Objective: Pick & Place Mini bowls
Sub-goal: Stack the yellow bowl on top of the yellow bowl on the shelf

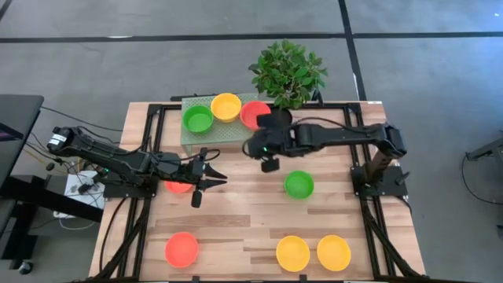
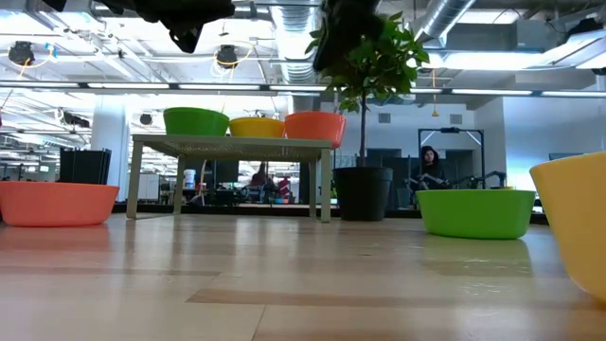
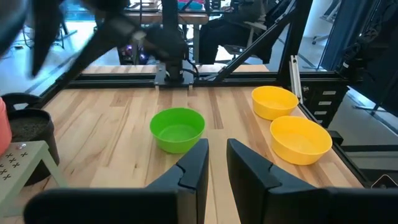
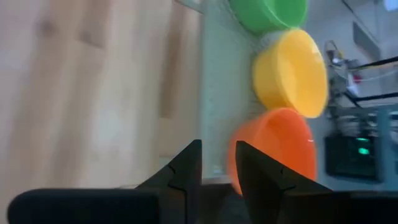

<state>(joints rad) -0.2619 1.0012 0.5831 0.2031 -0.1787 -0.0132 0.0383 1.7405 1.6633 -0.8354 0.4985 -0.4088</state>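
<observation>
Three mini bowls, green (image 1: 198,119), yellow (image 1: 225,106) and red-orange (image 1: 251,115), sit in a row on a low grey-green stand (image 1: 224,135) at the far middle of the table. My right gripper (image 1: 256,143) hangs open just beside and above the red-orange bowl (image 4: 273,149), with nothing between its fingers. My left gripper (image 1: 211,178) hovers open over the table's left middle, pointing toward a green bowl (image 3: 178,129) that rests on the wood. Another red-orange bowl (image 1: 178,187) lies partly hidden under the left arm.
A potted plant (image 1: 287,75) stands at the far edge beside the stand. Near the front edge rest a red-orange bowl (image 1: 181,248) and two yellow bowls (image 1: 292,252) (image 1: 333,252). Bare wood lies between the green bowl (image 1: 299,185) and the front row.
</observation>
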